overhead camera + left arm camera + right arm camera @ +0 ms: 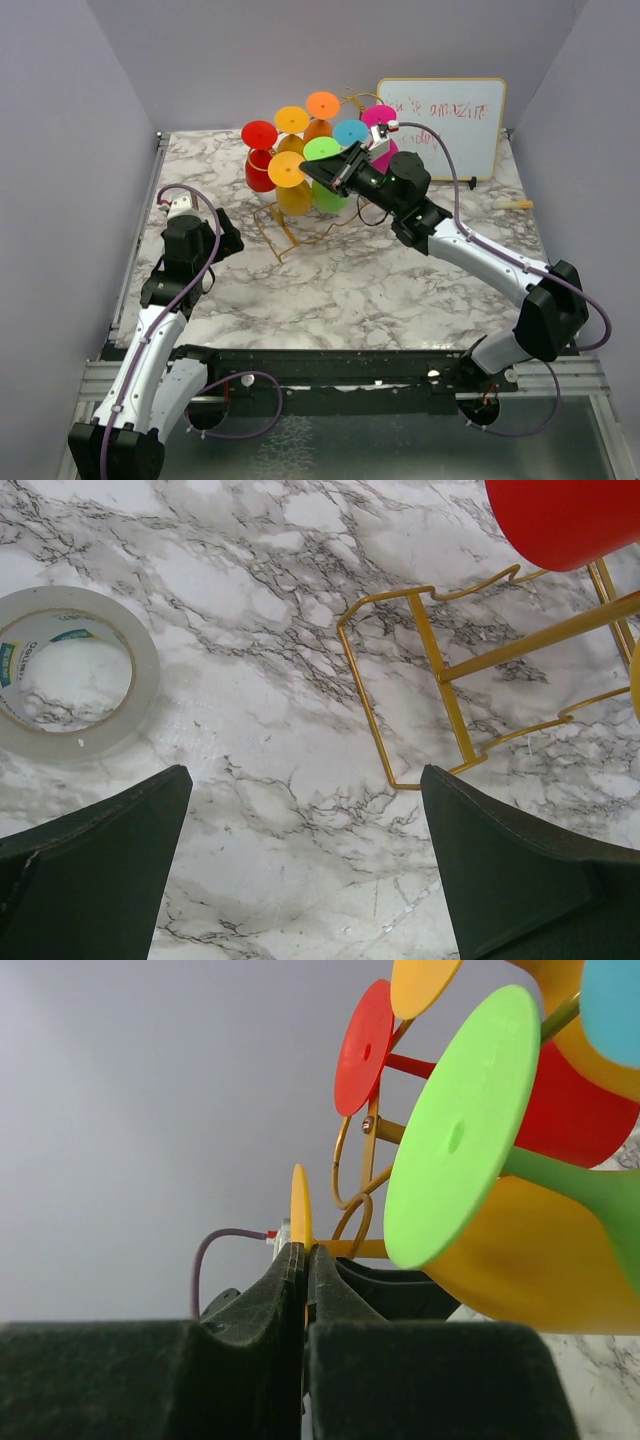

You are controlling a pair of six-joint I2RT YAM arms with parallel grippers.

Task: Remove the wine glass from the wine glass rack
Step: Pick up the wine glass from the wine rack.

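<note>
Wine glass (286, 168), yellow, is hung foot-up on the wine glass rack (442, 680); its foot rim is clamped by the right end effector (305, 1250); the left end effector (305, 780) is spread apart, farther off.

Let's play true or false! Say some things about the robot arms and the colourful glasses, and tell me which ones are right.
1. The right gripper pinches the yellow wine glass by its round foot. True.
2. The left gripper holds a red glass. False: it is open and empty above the table.
3. A tape roll lies on the table. True.
4. The white-board is blank. False: it has red writing.
</note>
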